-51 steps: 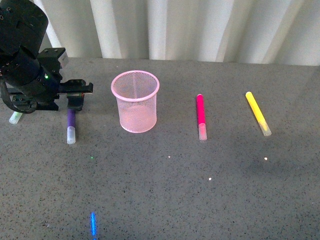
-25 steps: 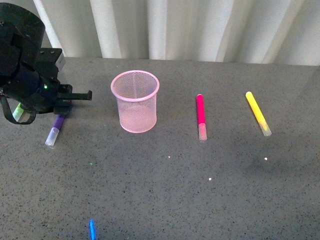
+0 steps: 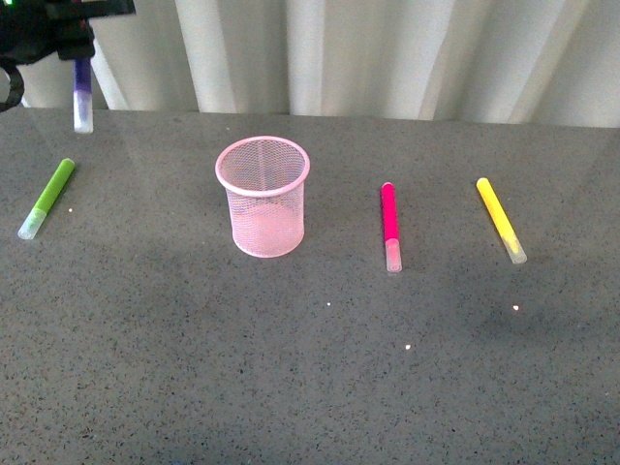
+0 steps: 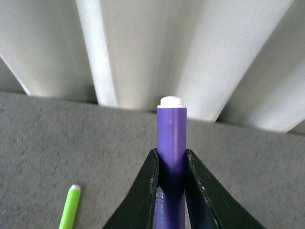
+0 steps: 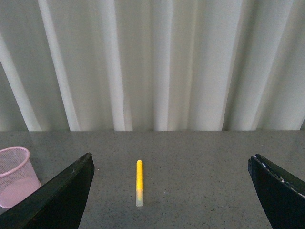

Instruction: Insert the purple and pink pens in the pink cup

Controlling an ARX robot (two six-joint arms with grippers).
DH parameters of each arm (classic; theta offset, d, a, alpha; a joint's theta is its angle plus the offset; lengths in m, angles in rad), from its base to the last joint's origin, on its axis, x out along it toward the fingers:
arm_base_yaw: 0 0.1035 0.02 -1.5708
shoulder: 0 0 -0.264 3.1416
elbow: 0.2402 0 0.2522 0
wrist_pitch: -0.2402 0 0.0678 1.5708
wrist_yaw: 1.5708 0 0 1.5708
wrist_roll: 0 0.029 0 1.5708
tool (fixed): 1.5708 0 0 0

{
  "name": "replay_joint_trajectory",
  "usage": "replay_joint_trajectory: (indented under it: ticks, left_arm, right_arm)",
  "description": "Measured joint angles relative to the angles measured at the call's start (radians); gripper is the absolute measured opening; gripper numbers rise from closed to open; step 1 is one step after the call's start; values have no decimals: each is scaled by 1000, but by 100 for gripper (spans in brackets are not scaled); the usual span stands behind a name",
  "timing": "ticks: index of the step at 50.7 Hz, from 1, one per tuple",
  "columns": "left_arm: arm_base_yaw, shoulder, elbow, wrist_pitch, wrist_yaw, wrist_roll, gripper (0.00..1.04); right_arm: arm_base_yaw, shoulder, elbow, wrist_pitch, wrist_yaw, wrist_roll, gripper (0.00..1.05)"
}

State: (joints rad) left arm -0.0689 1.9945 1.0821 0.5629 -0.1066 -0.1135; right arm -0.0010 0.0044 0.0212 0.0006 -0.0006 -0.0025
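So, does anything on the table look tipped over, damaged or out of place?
Nothing stands out. The pink cup stands upright, and the pink pen, yellow marker and green marker lie flat, apart from it. The purple pen hangs cap down between the fingers of the left gripper, above the table.

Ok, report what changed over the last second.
The left gripper grasped the dark purple marker and lifted it off the grey table; it now hangs cap-down, high at the far left. The pink wire-mesh cup, magenta marker, yellow marker and lime-green marker stayed put.
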Motion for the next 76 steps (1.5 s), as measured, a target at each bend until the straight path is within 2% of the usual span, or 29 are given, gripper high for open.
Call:
replay_joint_trajectory:
  ticks: [7, 13, 25, 47, 76]
  left_arm:
    - [-46, -2, -35, 199, -10, -44, 12]
    - [-121, 5, -60, 370, -24, -50, 12]
    - [-235, 28, -73, 499, -46, -124, 12]
    - [-298, 117, -114, 556, -47, -272, 12]
    - [-292, 156, -150, 564, -71, -342, 12]
  right_arm:
    - [0, 0, 0, 0, 0, 0, 98]
    - [0, 0, 0, 0, 0, 0, 98]
    - [0, 0, 0, 0, 0, 0, 98]
    - [0, 0, 0, 0, 0, 0, 98]
    - [0, 0, 0, 0, 0, 0, 98]
